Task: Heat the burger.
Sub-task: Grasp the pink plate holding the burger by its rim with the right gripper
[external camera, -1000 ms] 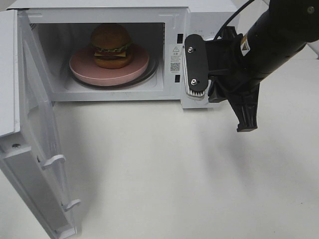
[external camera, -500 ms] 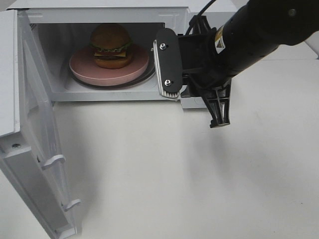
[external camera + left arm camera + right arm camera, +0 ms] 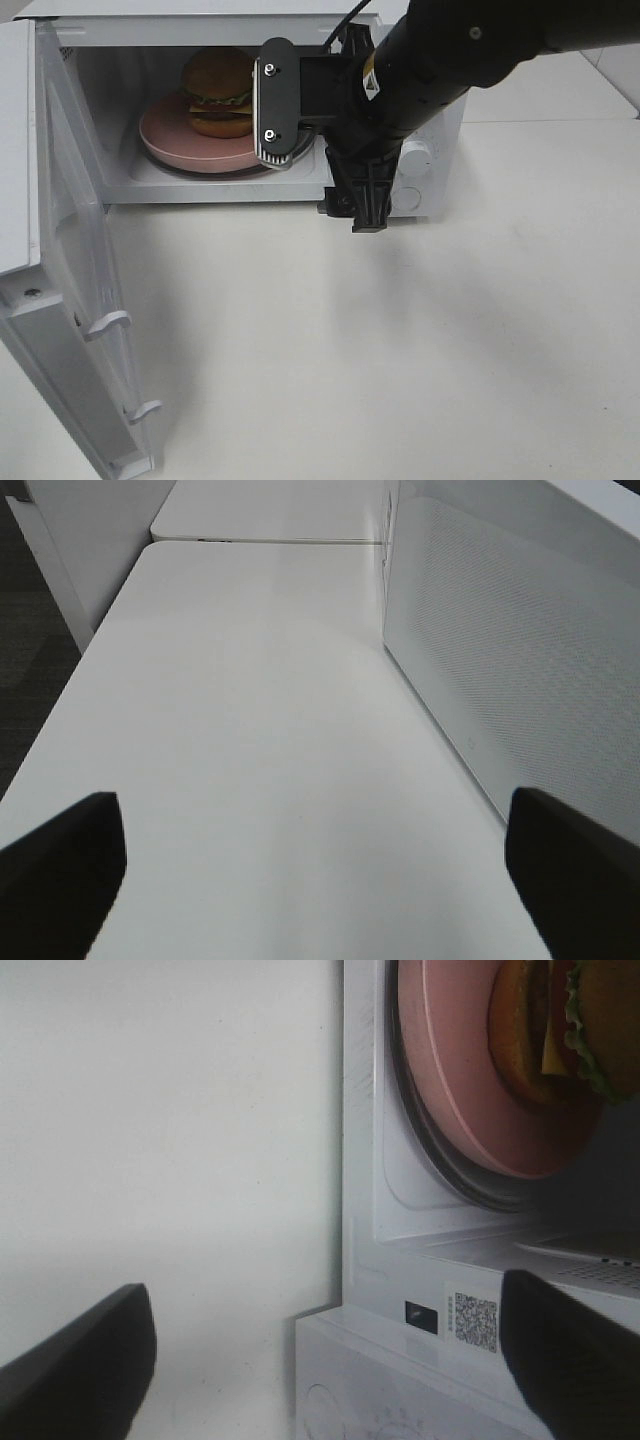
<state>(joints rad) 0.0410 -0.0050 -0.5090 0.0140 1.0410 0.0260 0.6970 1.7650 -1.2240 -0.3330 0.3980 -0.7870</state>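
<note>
From the high camera, the burger (image 3: 220, 90) sits on a pink plate (image 3: 165, 140) inside the microwave (image 3: 445, 100), at about 11 o'clock in the picture. The door (image 3: 70, 300) hangs wide open toward 8 o'clock. The right gripper (image 3: 324, 191) hovers in front of the opening's 3 o'clock edge with its jaws spread wide and nothing between them. One finger stands before the plate's rim, the other hangs down in front of the lower frame.

The heating looks not yet started, since the door must be shut first. The main risk is that arm in the doorway: if the door swings while it is there, the door strikes it. A careless sideways move could also push the spread finger into the plate or catch it on the frame.

The arm covers most of the control panel, so only one knob (image 3: 415, 155) shows. It also hides the burger's 3 o'clock side. Whether the upper finger touches anything cannot be told. The left arm is out of this picture.

The left wrist camera shows the left gripper (image 3: 310, 880) spread wide and empty above the bare table (image 3: 250, 680), next to a white dotted panel (image 3: 520, 660), probably the door's outer face. Only its fingertips are in frame.

The right wrist camera confirms wide, empty jaws, looking past the door frame at the plate and a cut-off slice of burger. A small code sticker (image 3: 470, 1322) is too blurred to read.
</note>
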